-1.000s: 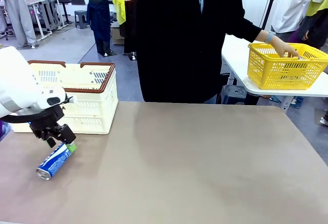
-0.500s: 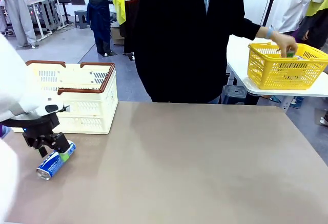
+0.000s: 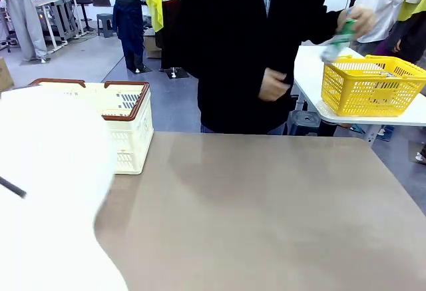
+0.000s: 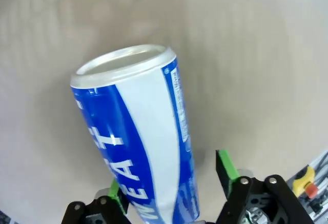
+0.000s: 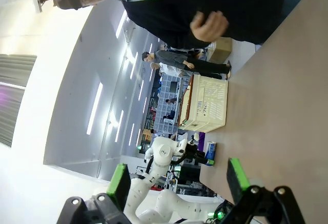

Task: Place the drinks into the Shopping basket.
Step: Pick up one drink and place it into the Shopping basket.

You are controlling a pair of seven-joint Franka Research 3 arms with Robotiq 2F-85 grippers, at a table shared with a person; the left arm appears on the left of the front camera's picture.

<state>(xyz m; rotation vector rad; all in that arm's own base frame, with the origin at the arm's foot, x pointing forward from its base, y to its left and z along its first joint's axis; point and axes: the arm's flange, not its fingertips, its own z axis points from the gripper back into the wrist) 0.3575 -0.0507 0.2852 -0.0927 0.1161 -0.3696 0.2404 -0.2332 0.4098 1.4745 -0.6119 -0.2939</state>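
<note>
Front: my left arm (image 3: 46, 191) blurs white before the crate (image 3: 130, 114) at the table's (image 3: 266, 204) left edge, while a person's hand (image 3: 359, 19) holds the green can (image 3: 336, 38) above a yellow basket (image 3: 369, 84). Left wrist: left claw (image 4: 171, 185) straddles the blue can (image 4: 138, 131) on the table, jaws apart, one pad (image 4: 225, 167) clear of it. Right wrist: right claw (image 5: 177, 183) gapes wide above the table.

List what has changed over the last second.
The left arm swung up close to the front camera, a white blur there now; the left gripper straddles the blue can, one pad not touching. The person's hand lifted the green can out of the yellow basket. The Shopping basket and table stayed put.
</note>
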